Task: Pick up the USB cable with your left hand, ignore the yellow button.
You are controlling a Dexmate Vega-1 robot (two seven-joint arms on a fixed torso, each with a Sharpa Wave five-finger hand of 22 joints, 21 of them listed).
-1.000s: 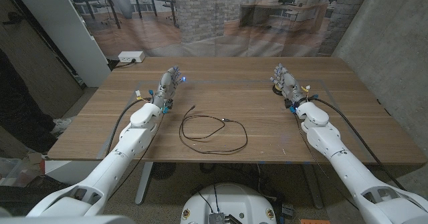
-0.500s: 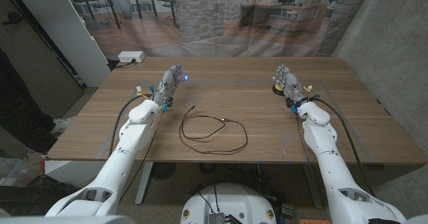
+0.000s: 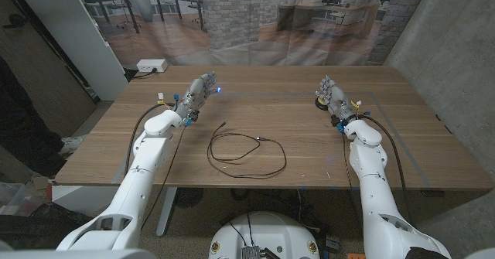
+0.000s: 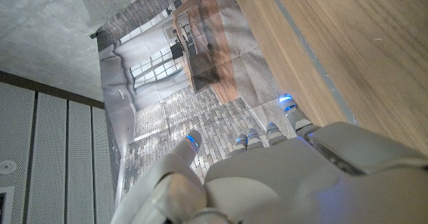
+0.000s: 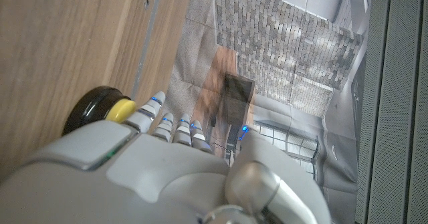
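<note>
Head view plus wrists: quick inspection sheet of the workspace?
Surface: wooden table, bare wood around the items.
Job's things: USB cable lies looped mid-table, untouched; yellow button on a black base, by the right robot hand.
Clutter: nothing seen.
Robot hands: left robot hand open, beyond the cable; right robot hand open.
Cables: wiring along both forearms.
Surroundings: white box on the table's far left corner; printed office backdrop.

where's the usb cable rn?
Head view: the cable lies looped on the table near its front middle, between the two arms. It sits nearer the robot than the left hand, untouched.
</note>
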